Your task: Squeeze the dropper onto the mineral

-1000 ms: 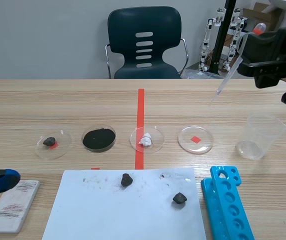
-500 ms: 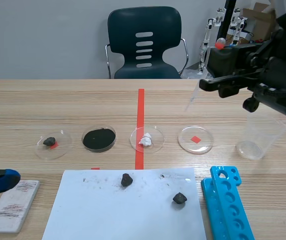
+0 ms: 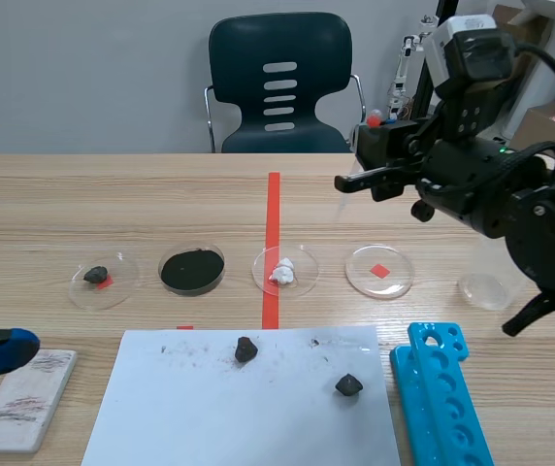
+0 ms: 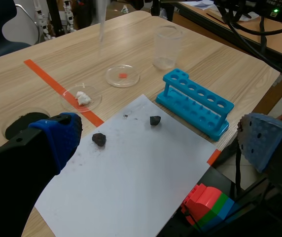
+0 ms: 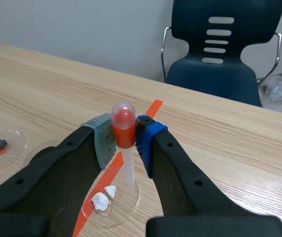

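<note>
While sweeping from the left, note the left gripper (image 4: pixel 163 142) parked high at eight o'clock of the table (image 3: pixel 161 194), spread wide and holding nothing; leave it there. Pass the dark chip (image 3: pixel 95 275) and the black powder (image 3: pixel 192 270), each in a dish at nine o'clock of the red tape line (image 3: pixel 273 209). Find the white mineral (image 3: pixel 282 271) in its own dish, right on that line. Further right, at about one o'clock from it, see the right gripper (image 5: pixel 124 140) raised and clamped on the red bulb of the dropper (image 5: pixel 128 170).

Probably best to bring the tip toward seven o'clock until directly above the white lumps, lower close without touching, hold steady, then press the bulb gently for single drops.

Keep the long axis near upright: bulb at twelve, tip down at six, perhaps leaning slightly toward seven in the scene view, though too faint there to be sure.
</note>
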